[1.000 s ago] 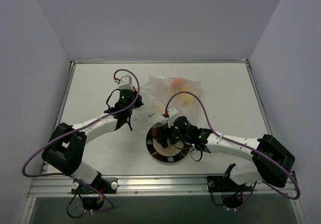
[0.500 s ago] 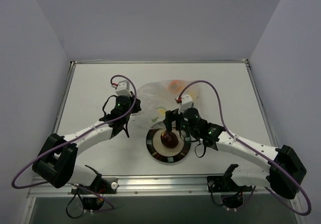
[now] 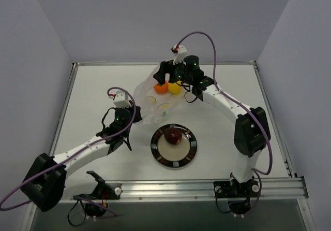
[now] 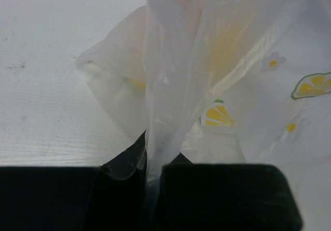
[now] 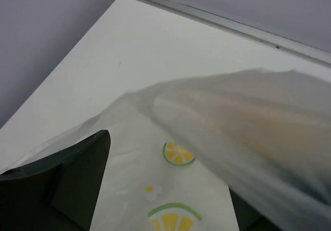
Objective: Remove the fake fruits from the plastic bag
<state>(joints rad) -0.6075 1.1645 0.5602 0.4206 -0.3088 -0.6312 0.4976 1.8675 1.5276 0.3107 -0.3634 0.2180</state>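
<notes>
The plastic bag (image 3: 155,101) lies crinkled behind the plate, with yellow-green printed marks. An orange fruit (image 3: 161,88) and a yellow fruit (image 3: 175,88) show through its far end. The dark red fruit (image 3: 172,135) sits on the beige, black-rimmed plate (image 3: 190,150). My left gripper (image 3: 122,119) is shut on a fold of the bag's left edge; in the left wrist view the film (image 4: 217,60) runs up from between the gripper's (image 4: 153,164) jaws. My right gripper (image 3: 166,77) hangs open over the bag's far end, by the two fruits. In the right wrist view its dark fingers (image 5: 67,182) stand wide apart over the bag (image 5: 232,122).
The table's back rail (image 3: 165,63) runs close behind the right gripper. The right arm arches over the table's right side. Grey walls enclose the table on three sides.
My right gripper left the dark red fruit on the plate and swung to the bag's far end. My left gripper moved nearer and left with the bag's edge held.
</notes>
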